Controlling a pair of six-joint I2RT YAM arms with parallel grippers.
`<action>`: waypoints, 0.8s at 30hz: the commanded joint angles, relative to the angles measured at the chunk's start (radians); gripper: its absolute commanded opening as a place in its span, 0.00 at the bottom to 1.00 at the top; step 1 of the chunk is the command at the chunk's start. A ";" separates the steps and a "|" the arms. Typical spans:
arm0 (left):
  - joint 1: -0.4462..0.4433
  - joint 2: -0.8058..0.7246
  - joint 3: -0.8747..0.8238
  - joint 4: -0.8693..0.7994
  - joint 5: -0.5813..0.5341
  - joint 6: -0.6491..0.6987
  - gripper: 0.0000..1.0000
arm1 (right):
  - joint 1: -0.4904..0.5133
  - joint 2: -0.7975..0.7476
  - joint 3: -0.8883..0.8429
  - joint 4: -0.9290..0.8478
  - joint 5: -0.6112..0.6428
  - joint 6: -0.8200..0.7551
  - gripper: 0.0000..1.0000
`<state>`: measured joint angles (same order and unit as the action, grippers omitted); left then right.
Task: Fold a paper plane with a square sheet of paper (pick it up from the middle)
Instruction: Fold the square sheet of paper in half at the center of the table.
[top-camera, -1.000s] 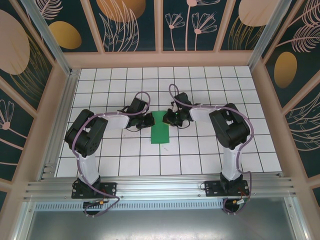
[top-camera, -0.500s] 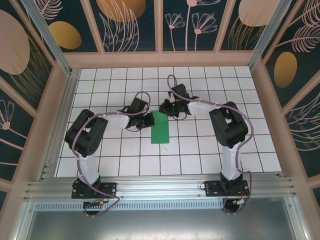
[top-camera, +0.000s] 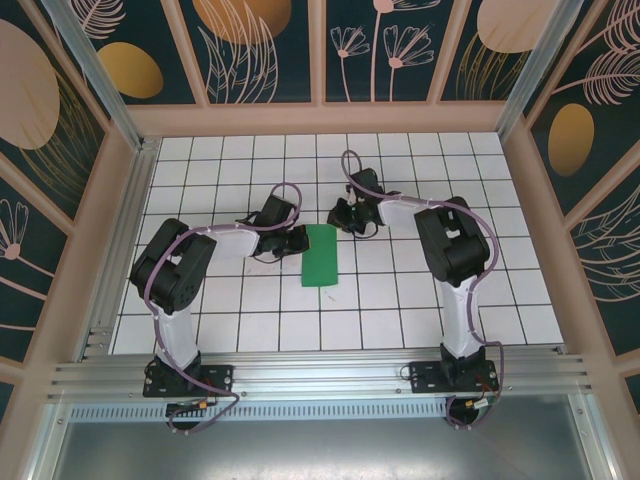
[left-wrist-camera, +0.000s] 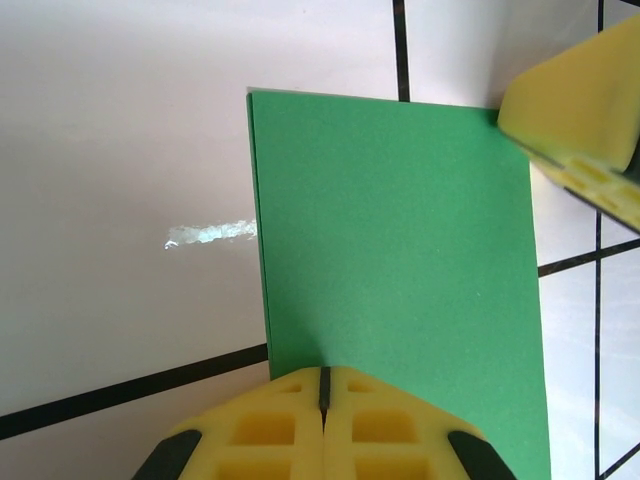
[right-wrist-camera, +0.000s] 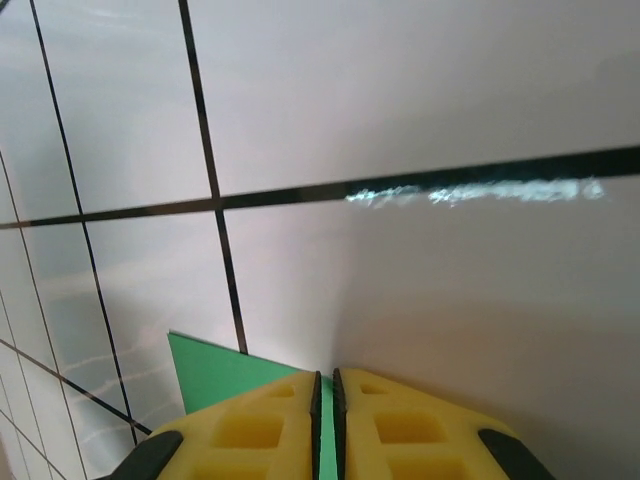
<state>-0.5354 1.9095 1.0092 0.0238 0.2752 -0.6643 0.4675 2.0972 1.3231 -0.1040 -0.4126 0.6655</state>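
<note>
Item: square sheet of paper (top-camera: 320, 256), flat on desk (top-camera: 220, 320), apparently halved, plane folds outstanding; left gripper (left-wrist-camera: 323, 372) fingers together and right gripper (right-wrist-camera: 325, 375) fingers slightly apart at its edges.

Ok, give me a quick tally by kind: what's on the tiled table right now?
Green paper sheet: 1
Grippers: 2 (left gripper shut, right gripper slightly open)
Total: 3

paper (left-wrist-camera: 400, 260) btm cut off, under L tool (left-wrist-camera: 323, 385)
</note>
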 joint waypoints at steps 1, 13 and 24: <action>0.011 0.077 -0.031 -0.141 -0.135 0.034 0.07 | -0.006 -0.034 -0.005 0.035 -0.005 0.020 0.16; 0.011 0.083 -0.024 -0.136 -0.120 0.027 0.06 | 0.054 -0.172 -0.170 0.114 -0.086 -0.016 0.16; 0.011 0.084 -0.025 -0.136 -0.125 0.025 0.06 | 0.072 -0.124 -0.216 0.039 -0.042 -0.016 0.15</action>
<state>-0.5354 1.9121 1.0138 0.0216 0.2752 -0.6575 0.5442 1.9446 1.1172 -0.0174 -0.4786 0.6636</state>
